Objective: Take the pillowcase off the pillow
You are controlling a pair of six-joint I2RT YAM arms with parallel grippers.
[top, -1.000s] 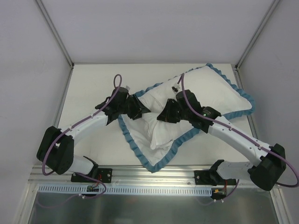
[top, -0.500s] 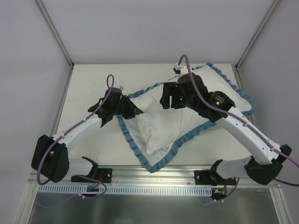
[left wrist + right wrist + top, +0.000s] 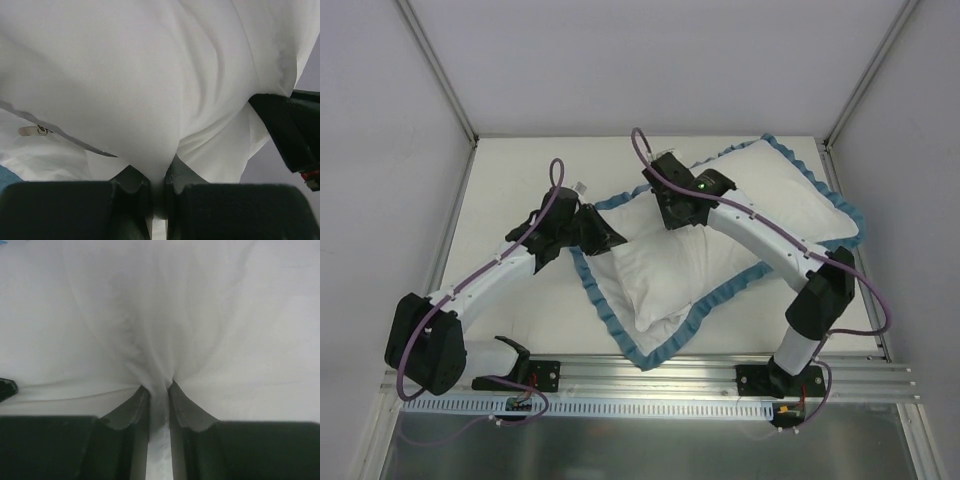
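Observation:
The pillowcase (image 3: pixel 790 195) lies white side up across the table, with its teal-blue ruffle (image 3: pixel 620 335) around the edge. Its houndstooth side does not show. The plain white pillow (image 3: pixel 655 275) bulges out at the near left. My left gripper (image 3: pixel 612 238) is shut on a fold of white fabric by the ruffled left edge, which looks like the pillowcase (image 3: pixel 125 75); the jaws (image 3: pixel 159 175) pinch it tight. My right gripper (image 3: pixel 672 218) is raised over the far left part and is shut on a bunch of white pillow fabric (image 3: pixel 159 390).
The cream table (image 3: pixel 510 180) has white walls on three sides with metal corner posts. A metal rail (image 3: pixel 650 375) runs along the near edge. A small label (image 3: pixel 35 131) shows on the fabric. A black part of the right gripper (image 3: pixel 292 130) is close by in the left wrist view.
My right gripper has moved toward the far side with white fabric in it, and its arm has swung up. My left gripper has shifted slightly left and has closed on the fabric.

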